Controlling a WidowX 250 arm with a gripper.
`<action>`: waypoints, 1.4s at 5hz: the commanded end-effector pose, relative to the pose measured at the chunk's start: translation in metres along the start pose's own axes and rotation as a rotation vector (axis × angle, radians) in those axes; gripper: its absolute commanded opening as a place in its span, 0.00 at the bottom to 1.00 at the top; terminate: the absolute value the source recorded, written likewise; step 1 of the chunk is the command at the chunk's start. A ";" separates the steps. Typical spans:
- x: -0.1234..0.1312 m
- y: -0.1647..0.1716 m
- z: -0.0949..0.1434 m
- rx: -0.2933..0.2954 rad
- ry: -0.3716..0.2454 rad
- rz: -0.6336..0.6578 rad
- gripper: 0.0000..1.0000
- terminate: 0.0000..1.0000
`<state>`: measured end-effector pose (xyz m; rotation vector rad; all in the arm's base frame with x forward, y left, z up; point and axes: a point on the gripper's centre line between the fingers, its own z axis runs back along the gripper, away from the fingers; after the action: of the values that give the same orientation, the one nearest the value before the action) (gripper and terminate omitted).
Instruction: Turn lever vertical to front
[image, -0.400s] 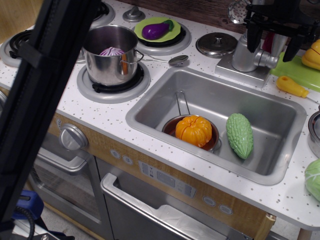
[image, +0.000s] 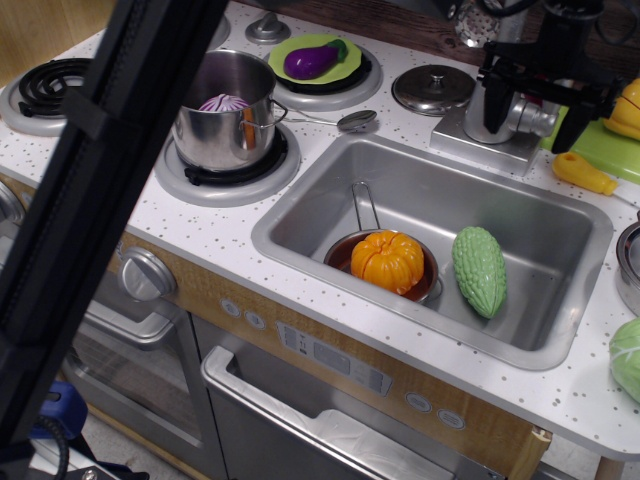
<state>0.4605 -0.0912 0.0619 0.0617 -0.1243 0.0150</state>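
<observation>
The toy faucet (image: 490, 112) stands on its grey base behind the sink at the back right. Its lever (image: 537, 115) stands upright above the faucet body; the flat paddle end is partly hidden by my gripper. My black gripper (image: 533, 108) hangs over it from above, open, with one finger (image: 495, 92) in front of the faucet body and the other (image: 572, 122) right of the lever. I cannot tell whether a finger touches the lever.
The steel sink (image: 300, 215) holds a small pan with an orange pumpkin (image: 387, 260) and a green bitter gourd (image: 480, 270). A pot (image: 222, 110), an eggplant on a green plate (image: 312, 60), a lid (image: 432, 88) and a yellow-handled knife (image: 585, 172) stand around. My dark arm link (image: 100, 180) blocks the left.
My gripper has dropped a little and shifted left around the faucet's lever, tilting slightly. The arm link in the foreground has swung to the right. The lever looks unmoved.
</observation>
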 end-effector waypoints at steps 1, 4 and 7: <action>0.018 -0.007 0.046 0.054 -0.210 -0.009 1.00 0.00; 0.051 -0.005 0.058 0.078 -0.332 -0.016 1.00 0.00; 0.070 -0.005 0.045 0.046 -0.345 -0.025 0.00 0.00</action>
<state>0.5180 -0.1046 0.0835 0.1266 -0.3987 -0.0270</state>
